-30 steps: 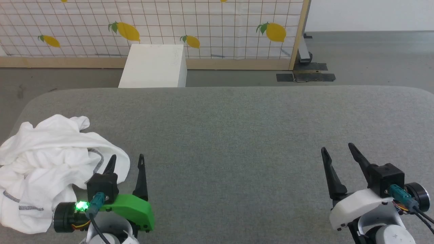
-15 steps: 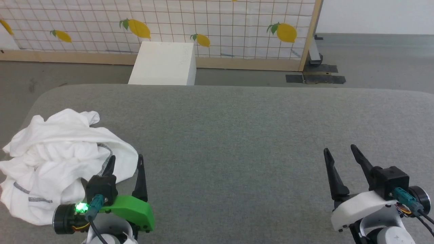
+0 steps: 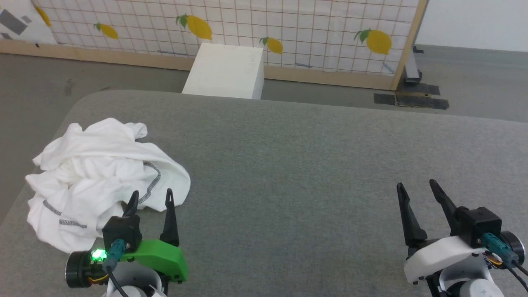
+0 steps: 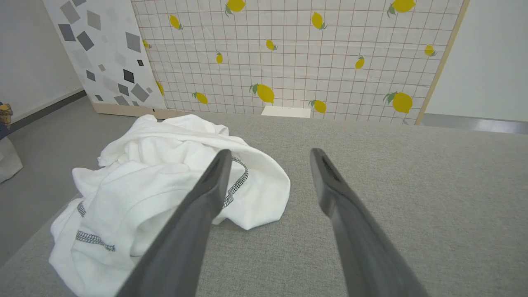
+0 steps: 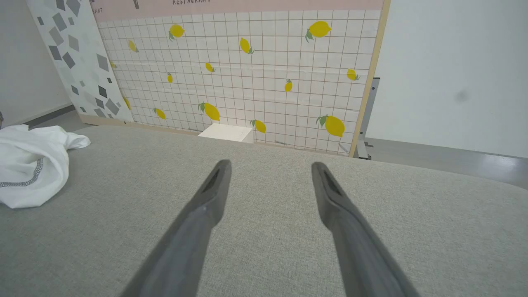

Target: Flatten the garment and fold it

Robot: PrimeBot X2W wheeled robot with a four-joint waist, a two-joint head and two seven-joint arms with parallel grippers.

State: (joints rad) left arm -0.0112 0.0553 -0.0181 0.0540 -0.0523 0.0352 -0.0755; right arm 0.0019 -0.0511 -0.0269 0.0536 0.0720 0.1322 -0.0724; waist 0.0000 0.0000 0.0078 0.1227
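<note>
garment (image 3: 103,173) crumpled just ahead-left of left hand (image 3: 152,191), spread empty; right hand (image 3: 416,182) well apart, spread too.

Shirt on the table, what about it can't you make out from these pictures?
Head view: the shirt is a crumpled heap; its own folds hide the sleeves, collar and front.
Left wrist view: a left finger covers part of its near edge; whether they touch cannot be told.
Right wrist view: the left edge cuts the shirt off.
Head view: the table hides the base of the box.
</note>
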